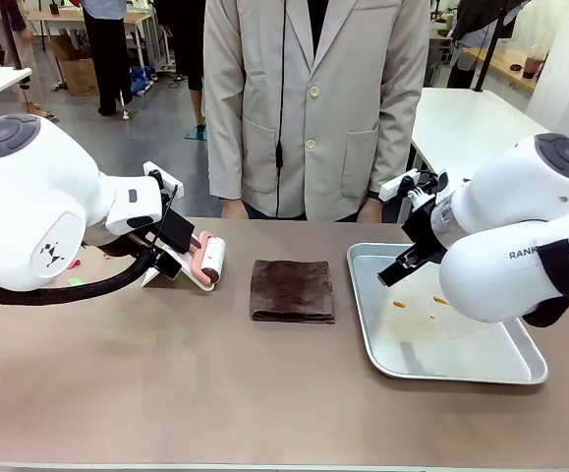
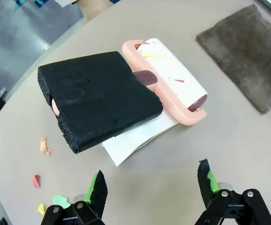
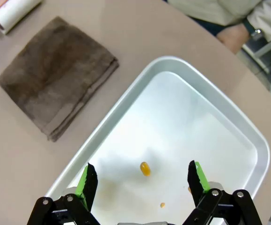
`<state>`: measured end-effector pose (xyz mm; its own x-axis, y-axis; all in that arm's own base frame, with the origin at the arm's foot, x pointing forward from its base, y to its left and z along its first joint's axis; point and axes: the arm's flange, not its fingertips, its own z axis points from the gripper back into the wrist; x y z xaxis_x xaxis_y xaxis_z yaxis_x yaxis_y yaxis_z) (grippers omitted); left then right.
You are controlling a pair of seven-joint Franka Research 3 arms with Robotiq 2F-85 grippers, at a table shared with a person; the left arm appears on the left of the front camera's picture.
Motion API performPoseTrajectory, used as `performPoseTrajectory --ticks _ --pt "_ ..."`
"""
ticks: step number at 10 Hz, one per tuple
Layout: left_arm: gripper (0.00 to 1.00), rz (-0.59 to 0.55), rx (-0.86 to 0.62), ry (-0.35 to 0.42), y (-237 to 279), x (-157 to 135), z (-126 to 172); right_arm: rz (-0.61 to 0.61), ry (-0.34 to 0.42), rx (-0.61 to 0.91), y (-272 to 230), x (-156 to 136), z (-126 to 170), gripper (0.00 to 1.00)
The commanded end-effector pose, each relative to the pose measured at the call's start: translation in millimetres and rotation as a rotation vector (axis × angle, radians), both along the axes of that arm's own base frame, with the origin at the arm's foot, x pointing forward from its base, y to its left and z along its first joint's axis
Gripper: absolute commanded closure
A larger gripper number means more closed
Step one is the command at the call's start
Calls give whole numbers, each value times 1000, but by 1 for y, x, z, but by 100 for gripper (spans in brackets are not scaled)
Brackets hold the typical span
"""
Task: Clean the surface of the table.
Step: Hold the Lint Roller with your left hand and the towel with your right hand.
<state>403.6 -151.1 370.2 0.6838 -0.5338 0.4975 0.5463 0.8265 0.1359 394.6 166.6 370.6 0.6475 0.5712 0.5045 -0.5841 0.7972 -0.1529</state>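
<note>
Left end effector (image 2: 151, 171) near lint roller (image 2: 172, 77), handle (image 2: 145, 77) half under black foam (image 2: 98, 98).

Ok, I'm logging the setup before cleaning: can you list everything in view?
table: one, taupe-brown, under everything
lint roller: one, pink frame, white roll, table's left part
foam block: one, black, covering the roller's handle
sheet: one, white, under block and roller
cloth: one, dark brown, folded, table's middle
tray: one, silver, table's right part
drops: about three, orange, in the tray
paper scraps: at least four, mixed colours, beside the block
person: one, beige coat, far side
left pincer: open, near the block
right pincer: open, above the tray
</note>
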Motion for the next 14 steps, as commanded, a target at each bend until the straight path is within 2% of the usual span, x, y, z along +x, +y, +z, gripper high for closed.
performPoseTrajectory --ticks 1,5,6,8,10,12,13,14 --pt "0 -1 0 0 0 0 0 0 0 1 0 0 0 0" --pt "0 0 0 0 0 0 0 0 0 0 0 0 0 0" --pt "0 -21 -17 11 1 -4 10 -2 28 31 -2 -4 7 0" --pt "0 6 -47 46 12 -22 36 -56 161 98 -11 -16 36 0" --pt "0 51 -17 128 34 -54 70 -140 299 174 -29 -35 77 0" --pt "0 2 -153 137 53 -84 98 -175 368 261 -46 -47 98 0" --pt "0 -61 -242 99 68 -96 110 -190 412 331 -58 -49 106 0" --pt "0 -90 -357 100 86 -100 124 -201 460 449 -78 -53 114 0"
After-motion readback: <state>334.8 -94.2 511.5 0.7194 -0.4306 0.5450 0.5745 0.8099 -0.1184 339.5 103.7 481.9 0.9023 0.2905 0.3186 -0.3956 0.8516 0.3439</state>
